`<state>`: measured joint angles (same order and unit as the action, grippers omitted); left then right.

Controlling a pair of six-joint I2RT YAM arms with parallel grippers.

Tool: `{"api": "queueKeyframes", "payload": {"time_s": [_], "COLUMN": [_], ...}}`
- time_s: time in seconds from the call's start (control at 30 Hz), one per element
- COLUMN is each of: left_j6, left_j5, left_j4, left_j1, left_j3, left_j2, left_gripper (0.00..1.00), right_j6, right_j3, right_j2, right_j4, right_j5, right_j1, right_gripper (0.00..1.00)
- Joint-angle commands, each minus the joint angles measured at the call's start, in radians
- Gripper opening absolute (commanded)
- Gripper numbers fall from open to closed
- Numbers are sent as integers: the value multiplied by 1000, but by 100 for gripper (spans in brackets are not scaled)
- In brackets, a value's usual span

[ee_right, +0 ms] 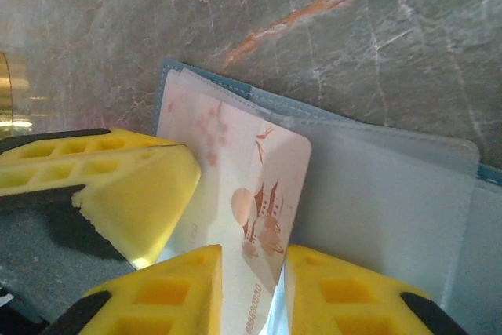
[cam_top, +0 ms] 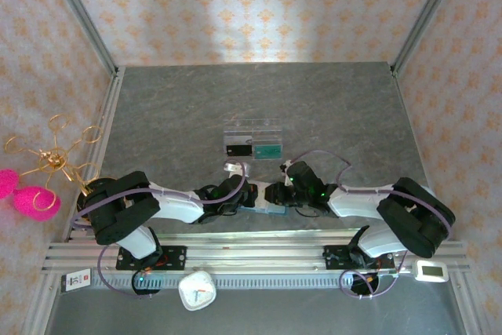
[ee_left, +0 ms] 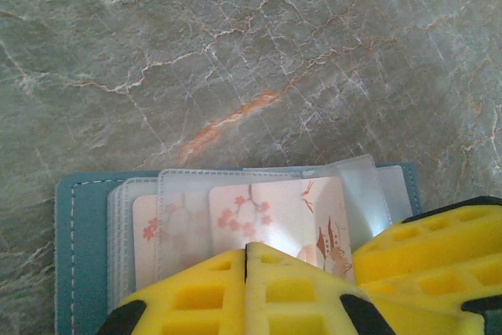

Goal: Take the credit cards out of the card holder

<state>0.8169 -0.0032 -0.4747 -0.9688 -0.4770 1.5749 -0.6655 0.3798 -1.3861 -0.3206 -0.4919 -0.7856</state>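
Note:
The teal-blue card holder lies open on the table between the two arms, its clear sleeves fanned out. A pale credit card printed with pink blossoms and a pagoda sticks partway out of a sleeve. My left gripper is shut, its yellow fingertips together over the near side of the sleeves. The right gripper stands open, its fingers apart on either side of the card's near end. The left finger rests against the holder's left side.
Farther back on the table stands a clear acrylic tray holding a black card and a teal-green card. A gold wire ornament with pink balls sits on the table at its left edge. A white timer lies by the front rail.

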Motion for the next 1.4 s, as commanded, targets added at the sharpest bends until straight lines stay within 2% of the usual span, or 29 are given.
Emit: {"api": "queueKeyframes", "payload": {"time_s": [0.0,0.07,0.1,0.17,0.2,0.33,0.6,0.8,0.9,1.03,1.23,1.37], "left_j6": [-2,0,2,8,13,27,41,34,7,-59,-69,-38], "left_j5": [35,37,36,29,23,7,17,-7,-4,68,241,370], "left_j4": [141,141,143,147,149,147,104,125,101,39,-137,-273], "left_j1": [-13,-16,-17,-16,-18,-16,-8,-8,-3,31,112,155], "left_j3": [42,40,38,45,50,75,117,108,105,116,207,261], "left_j2": [26,26,26,17,10,-19,-31,-179,-280,-382,-527,-576], "left_gripper": [0,0,0,0,0,0,0,0,14,27,44,52], "right_j6": [-18,-21,-24,-30,-31,-34,30,112,148,185,245,226], "right_j3": [-21,-19,-18,-22,-25,-59,-111,-44,-25,-3,73,73], "right_j2": [-28,-43,-49,-47,-37,36,213,358,376,436,492,520], "right_j4": [-41,-49,-48,-37,-23,44,226,337,324,290,300,226], "right_j5": [0,-3,-2,15,31,83,104,87,43,-9,-76,-170], "right_j1": [8,8,9,8,8,26,110,112,112,112,112,112], "right_gripper": [26,23,18,4,0,0,0,0,0,0,0,0]}}
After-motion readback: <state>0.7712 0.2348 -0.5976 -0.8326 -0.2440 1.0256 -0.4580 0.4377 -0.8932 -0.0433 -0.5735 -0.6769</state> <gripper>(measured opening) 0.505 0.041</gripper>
